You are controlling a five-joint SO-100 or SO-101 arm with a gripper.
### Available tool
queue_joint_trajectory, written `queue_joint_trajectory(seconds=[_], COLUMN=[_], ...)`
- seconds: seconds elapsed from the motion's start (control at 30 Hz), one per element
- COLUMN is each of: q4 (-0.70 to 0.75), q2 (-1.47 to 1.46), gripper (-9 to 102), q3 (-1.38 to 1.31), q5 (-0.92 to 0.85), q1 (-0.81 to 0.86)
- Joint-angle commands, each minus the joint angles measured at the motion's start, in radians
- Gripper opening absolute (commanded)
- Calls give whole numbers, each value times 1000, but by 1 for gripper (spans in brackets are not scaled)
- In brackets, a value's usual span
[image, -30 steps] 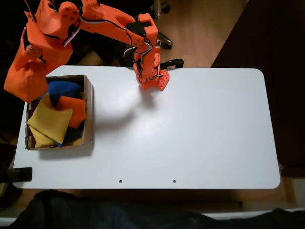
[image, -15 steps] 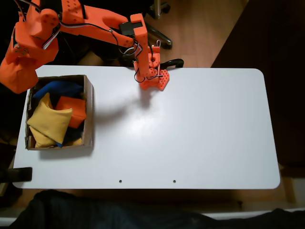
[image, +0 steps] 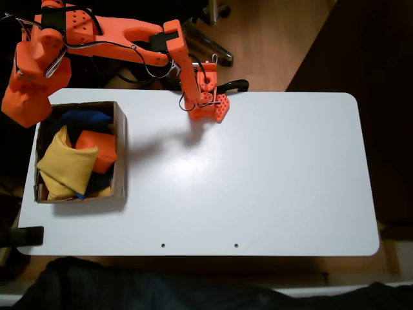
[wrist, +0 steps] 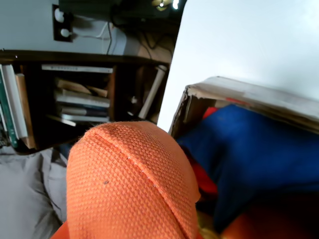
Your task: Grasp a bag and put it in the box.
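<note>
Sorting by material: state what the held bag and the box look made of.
The bag: coarse woven orange fabric, matte, with visible weave and a stitched seam. The box: brown cardboard, apparently; thin walls with raw, slightly frayed edges in the wrist view.

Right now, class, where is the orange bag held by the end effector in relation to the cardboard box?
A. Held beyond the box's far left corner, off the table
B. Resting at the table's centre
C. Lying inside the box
A: in the fixed view the bag hangs past the box corner.

White table [image: 271, 174] carries the box [image: 120, 155] and arm base [image: 210, 106].
</note>
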Motion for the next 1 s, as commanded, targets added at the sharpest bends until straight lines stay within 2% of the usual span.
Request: queue_joint_trajectory(seconds=[0.0, 0.7, 0.97], q4=[-44, -239, -276], q2=[23, 78, 115], gripper=[25, 26, 33], q3=[5, 365, 480], q5=[-12, -71, -112], q1=[5, -40, -43])
